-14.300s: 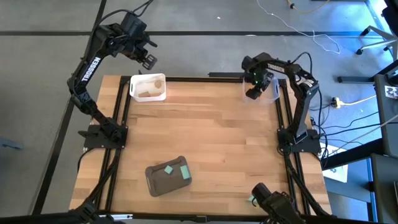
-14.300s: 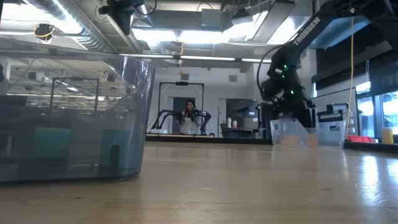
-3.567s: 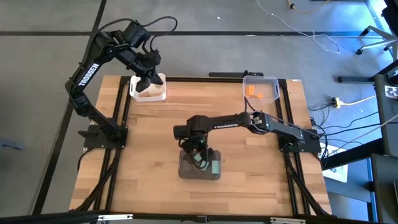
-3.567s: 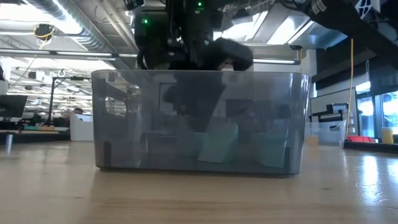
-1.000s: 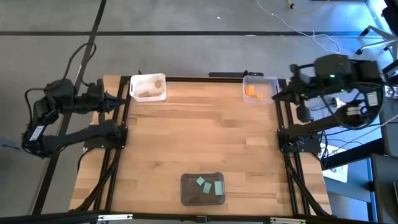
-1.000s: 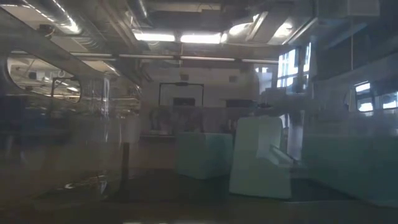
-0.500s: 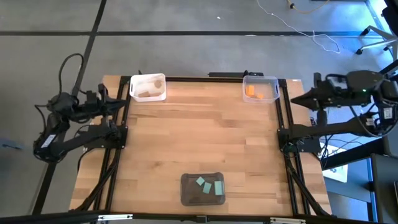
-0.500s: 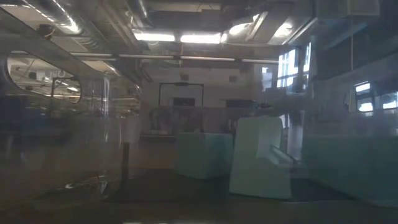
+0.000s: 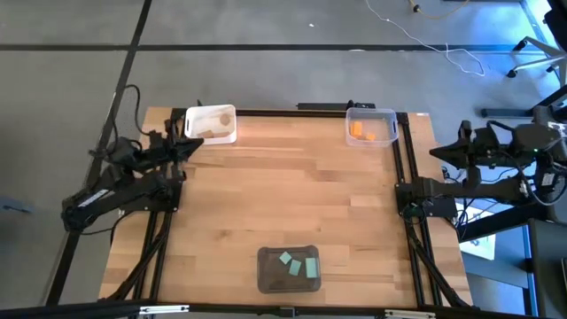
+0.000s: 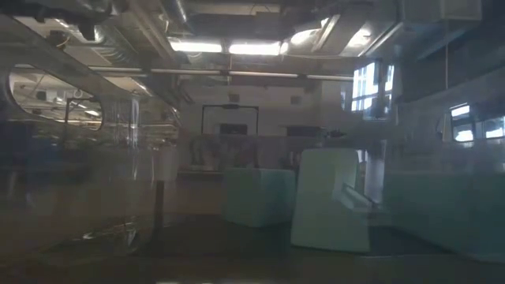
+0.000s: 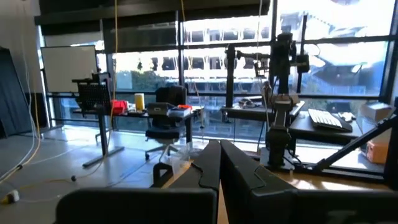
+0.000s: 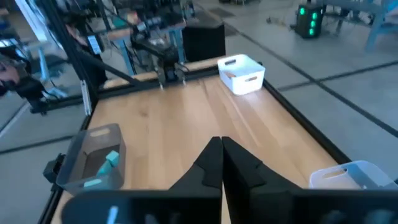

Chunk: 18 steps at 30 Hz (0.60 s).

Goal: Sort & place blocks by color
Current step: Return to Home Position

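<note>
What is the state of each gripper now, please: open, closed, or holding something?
Left gripper: closed, holding nothing, by the left edge of the table.
Right gripper: closed, holding nothing, by its right edge.

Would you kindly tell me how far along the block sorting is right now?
Done: pale blocks lie in the white tray, orange blocks in the clear tray, teal blocks in the dark grey tray; no loose block shows on the table. In hand: nothing; the left claw and right claw are shut and empty, arms folded at the table's sides. Left: seemingly nothing but parking.
</note>
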Tool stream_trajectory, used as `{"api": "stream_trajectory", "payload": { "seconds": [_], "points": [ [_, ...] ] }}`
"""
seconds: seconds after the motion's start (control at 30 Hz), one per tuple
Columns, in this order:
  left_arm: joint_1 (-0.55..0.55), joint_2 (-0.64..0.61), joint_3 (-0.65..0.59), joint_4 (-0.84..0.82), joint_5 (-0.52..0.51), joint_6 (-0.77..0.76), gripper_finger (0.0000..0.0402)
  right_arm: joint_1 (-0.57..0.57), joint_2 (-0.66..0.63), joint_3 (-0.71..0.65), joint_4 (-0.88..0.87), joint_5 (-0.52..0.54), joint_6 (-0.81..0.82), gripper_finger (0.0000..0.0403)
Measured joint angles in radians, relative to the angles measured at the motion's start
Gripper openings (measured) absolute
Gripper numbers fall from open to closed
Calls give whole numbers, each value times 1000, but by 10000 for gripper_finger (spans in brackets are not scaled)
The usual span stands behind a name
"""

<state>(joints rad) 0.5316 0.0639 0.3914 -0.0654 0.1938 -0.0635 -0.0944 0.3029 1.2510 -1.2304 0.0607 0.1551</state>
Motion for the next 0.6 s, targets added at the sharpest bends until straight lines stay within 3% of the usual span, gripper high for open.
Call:
{"api": "stream_trajectory", "payload": {
  "seconds": [0.23, 0.6],
  "points": [
    [0, 0, -143, 187, -1, -88, 0, 0, -143, -79, 15, 1, 23, 0],
    [0, 0, -262, 256, -54, -103, 0, 0, -273, -182, 38, -8, 25, 0]
  ]
}}
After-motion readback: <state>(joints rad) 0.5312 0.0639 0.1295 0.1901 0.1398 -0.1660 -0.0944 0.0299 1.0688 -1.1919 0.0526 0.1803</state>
